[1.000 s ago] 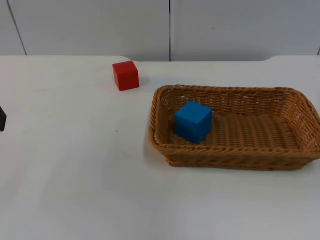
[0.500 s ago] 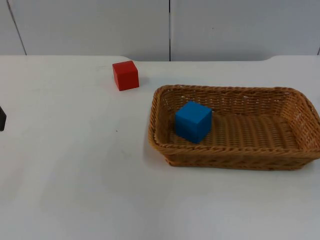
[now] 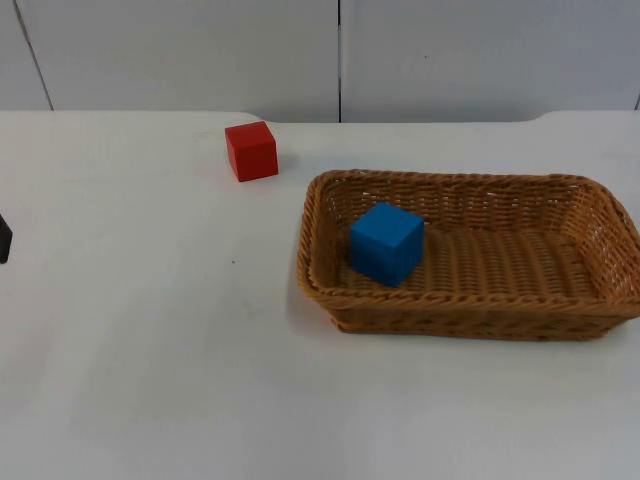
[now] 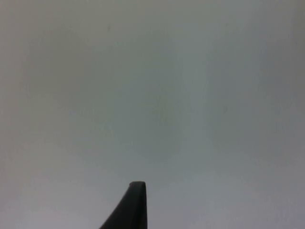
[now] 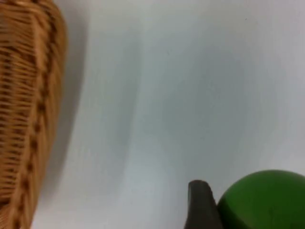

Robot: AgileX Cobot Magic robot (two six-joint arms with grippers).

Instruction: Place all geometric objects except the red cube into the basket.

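The blue cube [image 3: 386,242] lay inside the woven wicker basket [image 3: 460,308]; the red cube [image 3: 251,150] was rightly left on the white table [image 3: 150,350]. A green round object [image 5: 267,200] was seen touching the right gripper's fingertip [image 5: 200,205]; whether it was pinched could not be told.

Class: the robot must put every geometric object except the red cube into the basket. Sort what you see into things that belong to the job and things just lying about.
Belongs to the job:
- blue cube, already in the basket
- basket
- green ball, beside the right end effector's fingertip

Just lying about:
- red cube, on the table, to be left out
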